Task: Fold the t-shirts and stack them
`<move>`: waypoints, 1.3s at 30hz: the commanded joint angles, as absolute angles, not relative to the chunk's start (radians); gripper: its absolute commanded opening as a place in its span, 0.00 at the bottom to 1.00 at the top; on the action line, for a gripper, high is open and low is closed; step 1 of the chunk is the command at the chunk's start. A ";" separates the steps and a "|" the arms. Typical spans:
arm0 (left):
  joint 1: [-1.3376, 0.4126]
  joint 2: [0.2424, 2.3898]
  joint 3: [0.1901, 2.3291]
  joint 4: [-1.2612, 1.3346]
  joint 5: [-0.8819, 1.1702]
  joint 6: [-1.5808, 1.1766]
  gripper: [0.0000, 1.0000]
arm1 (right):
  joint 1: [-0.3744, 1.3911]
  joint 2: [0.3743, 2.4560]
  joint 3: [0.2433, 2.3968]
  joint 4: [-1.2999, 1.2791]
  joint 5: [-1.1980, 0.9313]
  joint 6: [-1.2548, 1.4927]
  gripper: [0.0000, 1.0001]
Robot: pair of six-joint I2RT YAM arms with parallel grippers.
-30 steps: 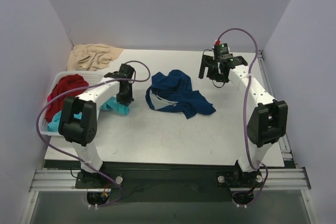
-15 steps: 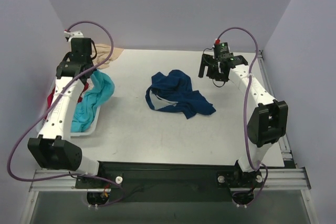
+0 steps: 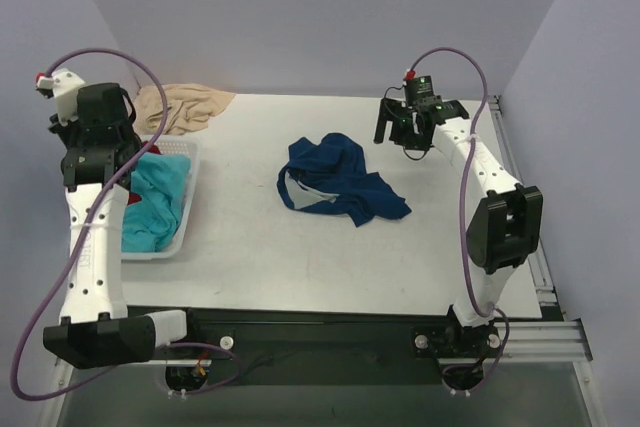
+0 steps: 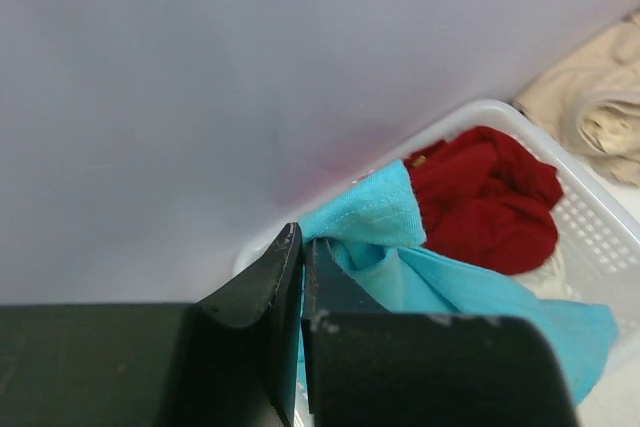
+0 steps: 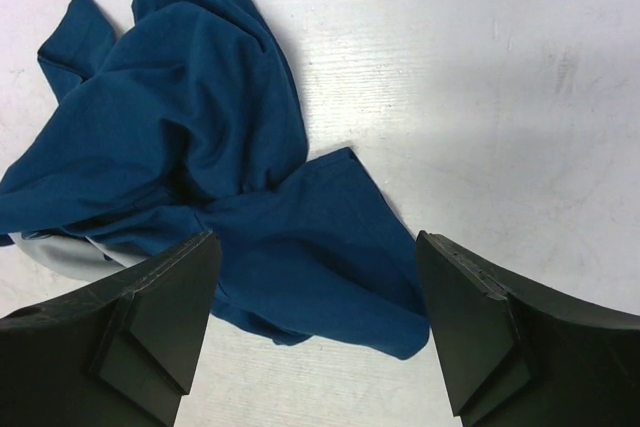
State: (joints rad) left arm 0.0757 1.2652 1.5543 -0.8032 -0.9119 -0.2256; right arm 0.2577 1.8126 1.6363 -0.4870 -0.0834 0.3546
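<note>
1. Turquoise shirt [image 3: 155, 197]: most of it lies in the basket [image 3: 160, 252], with one hemmed edge drawn up toward the left gripper [image 4: 300, 242].
2. The left gripper hangs above the basket's left side. Its fingers are pressed together with that hem clamped between them.
3. The red shirt [image 4: 485, 197] sits bunched inside the basket, at its far end, partly under the turquoise cloth.
4. The navy shirt [image 3: 340, 182] lies crumpled on the table [image 3: 250, 257], well to the right of the basket. No chest print shows.
5. The right gripper [image 5: 315, 239] hovers above the navy shirt's far right side, further from the basket. Its fingers are spread wide apart and hold nothing.
6. A beige cloth [image 3: 180, 107] lies just beyond the basket's far end; it seems to have no part in this step.
7. Step in hand, as I judge it: putting the turquoise shirt back into the basket. Nothing is folded or stacked yet, so the task is at an early stage.
8. The next move calls for opening the left gripper and letting the cloth drop into the basket. It would then be left lying in the basket.
</note>
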 commanded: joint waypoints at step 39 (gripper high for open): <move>-0.221 1.583 1.549 -0.766 -0.247 -0.318 0.63 | 0.385 1.825 1.591 -0.623 0.095 0.259 1.00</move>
State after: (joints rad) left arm -0.1379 1.5215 1.5272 -0.7795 -0.3710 -0.3576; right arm 0.3614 1.8565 1.5986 -0.5846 0.0540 0.2817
